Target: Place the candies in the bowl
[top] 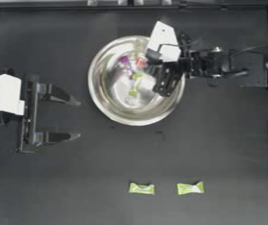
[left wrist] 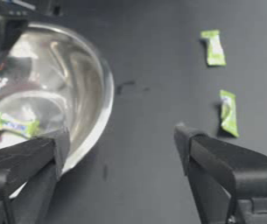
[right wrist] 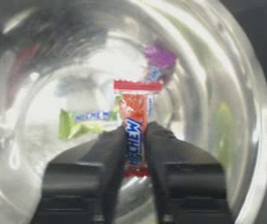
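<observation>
The right gripper [right wrist: 136,144] hangs over the right half of the steel bowl [top: 109,107], its fingers [right wrist: 169,153] pinching a red-and-white wrapped candy [right wrist: 134,131] upright by its lower half, so the crimped top end stands clear above the fingertips. Below it, on the bowl's floor, lie a purple candy [right wrist: 159,57] and a lime-green candy [right wrist: 86,120]. Two more lime-green candies [top: 141,189] [top: 190,188] sit side by side on the near part of the worktop [top: 71,189], well apart from the bowl. The left gripper [top: 59,115] waits at the left of the worktop, fingers [top: 56,94] spread wide and holding nothing.

The main risk, as I judge it, is the release: the glossy wrapper is slick and light, so it could cling to one finger pad as the fingers part and be carried out over the rim. The bowl is thin polished metal with a smooth curved wall – a nudge from the arm on its right edge could slide it across the matte dark worktop. Its mirror-like inside throws smeared reflections – candy positions within it could be misread.

The sweets are flat, soft little bars in crinkly film with pinched ends, easy to crush or to flick away when picked up flat
</observation>
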